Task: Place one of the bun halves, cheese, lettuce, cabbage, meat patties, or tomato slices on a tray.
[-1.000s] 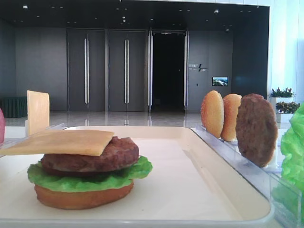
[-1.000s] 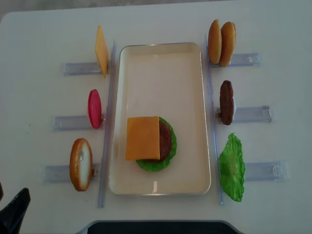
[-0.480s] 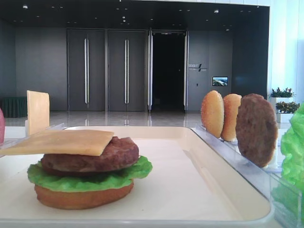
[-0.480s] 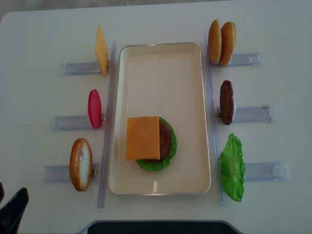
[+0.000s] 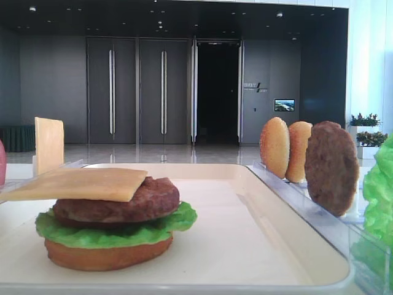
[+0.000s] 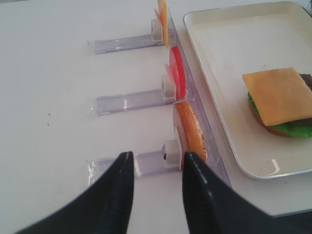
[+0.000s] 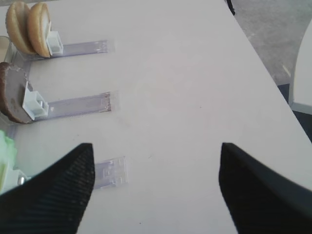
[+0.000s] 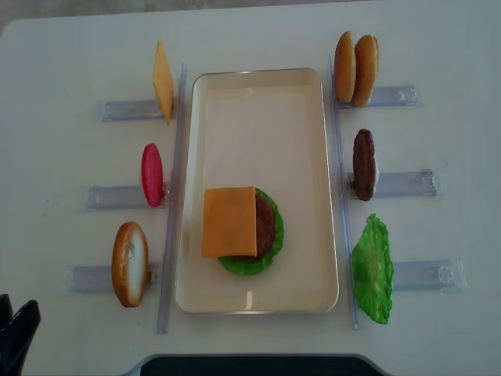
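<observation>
On the cream-white tray [image 8: 258, 110], toward its near end, a stack is sitting: a bun half at the bottom [image 5: 107, 255], lettuce [image 5: 116, 232] over it, a meat patty [image 5: 116, 203] above that, and a square slice of cheese [image 8: 228, 222] lying flat on top, overhanging the patty on the left side.

Left of the tray, three clear plastic holders [image 8: 117, 110] are lying in a row. Standing on edge in them, from far to near: a second cheese slice [image 8: 162, 81], a red tomato slice [image 8: 152, 175], and a bun half [image 8: 130, 264].

Right of the tray, three more holders are carrying, from far to near: two bun halves [image 8: 356, 68] standing side by side and touching, a dark patty [image 8: 363, 164] on edge, and a green lettuce leaf [image 8: 373, 269].

The left gripper [image 6: 157, 165] is hovering low over the table at the near left corner, its black fingers [image 6: 119, 187] standing a little apart with nothing between them. The nearest holder and its upright bun half are lying just ahead of the fingertips, not inside the gap; the stack on the tray is well off to the right.

The right gripper [image 7: 156, 161] is hanging over bare table right of the holders, its jaws spread wide and gripping nothing; the patty and bun halves are lying far to its left.
</observation>
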Robot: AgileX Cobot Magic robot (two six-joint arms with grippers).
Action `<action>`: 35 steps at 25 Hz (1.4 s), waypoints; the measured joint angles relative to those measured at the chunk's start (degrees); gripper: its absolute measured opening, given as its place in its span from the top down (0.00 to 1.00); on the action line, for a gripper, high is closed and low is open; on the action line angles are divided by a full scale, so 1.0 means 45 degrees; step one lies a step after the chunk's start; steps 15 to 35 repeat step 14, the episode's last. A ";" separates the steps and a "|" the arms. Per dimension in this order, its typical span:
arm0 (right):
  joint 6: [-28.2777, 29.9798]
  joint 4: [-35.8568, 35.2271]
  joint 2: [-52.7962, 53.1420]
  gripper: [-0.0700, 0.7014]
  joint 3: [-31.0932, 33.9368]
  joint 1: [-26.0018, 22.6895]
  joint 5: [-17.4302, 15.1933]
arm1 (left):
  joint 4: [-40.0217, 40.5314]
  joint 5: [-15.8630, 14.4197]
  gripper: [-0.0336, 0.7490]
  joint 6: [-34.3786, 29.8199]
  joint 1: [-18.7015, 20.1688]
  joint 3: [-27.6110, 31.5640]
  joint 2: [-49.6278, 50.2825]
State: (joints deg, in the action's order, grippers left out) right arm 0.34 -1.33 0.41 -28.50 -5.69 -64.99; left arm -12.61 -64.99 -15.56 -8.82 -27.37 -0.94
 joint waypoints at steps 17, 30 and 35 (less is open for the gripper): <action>-0.0075 0.0000 0.0000 0.22 0.0000 0.0000 0.0000 | 0.0000 0.0000 0.83 0.0000 0.0000 0.0000 0.0000; -0.0075 0.0000 0.0000 0.22 0.0000 0.0000 0.0000 | 0.0000 0.0000 0.83 0.0000 0.0000 0.0000 0.0000; -0.0075 0.0000 0.0000 0.22 0.0000 0.0000 0.0000 | 0.0000 0.0000 0.83 0.0000 0.0000 0.0000 0.0000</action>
